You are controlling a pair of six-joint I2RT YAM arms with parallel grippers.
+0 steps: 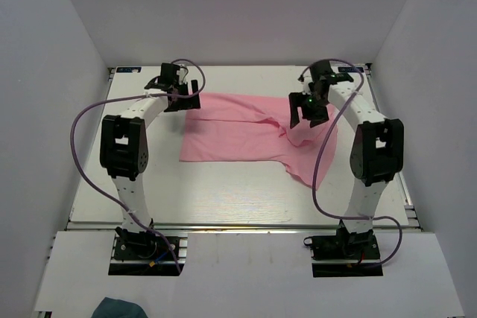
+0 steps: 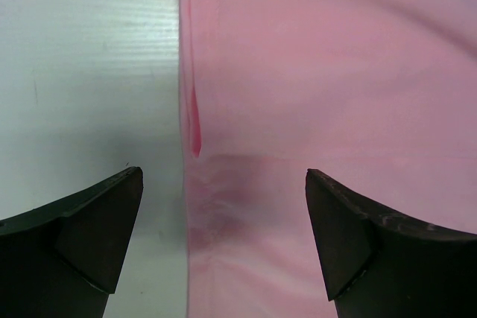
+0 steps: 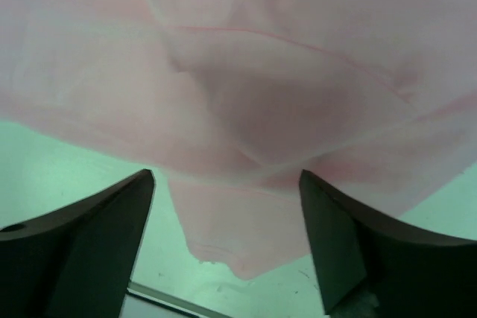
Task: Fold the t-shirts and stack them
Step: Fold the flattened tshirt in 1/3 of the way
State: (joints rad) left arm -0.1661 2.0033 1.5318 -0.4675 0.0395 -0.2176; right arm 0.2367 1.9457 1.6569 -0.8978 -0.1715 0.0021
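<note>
One light pink t-shirt [image 1: 246,135] lies spread on the white table, flat on its left part and rumpled at its right end. My left gripper [image 1: 182,100] is open and empty, hovering over the shirt's far left corner; its wrist view shows the shirt's straight edge [image 2: 182,109] running between the fingers. My right gripper [image 1: 305,115] is open and empty above the rumpled right part, near the far edge. Its wrist view shows bunched folds [image 3: 246,109] and a loose flap [image 3: 238,229] between the fingers.
A small dark teal cloth [image 1: 119,307] lies off the table at the bottom left. White walls enclose the table on three sides. The table's near edge [image 1: 238,225] runs in front of the arm bases. Purple cables loop beside each arm.
</note>
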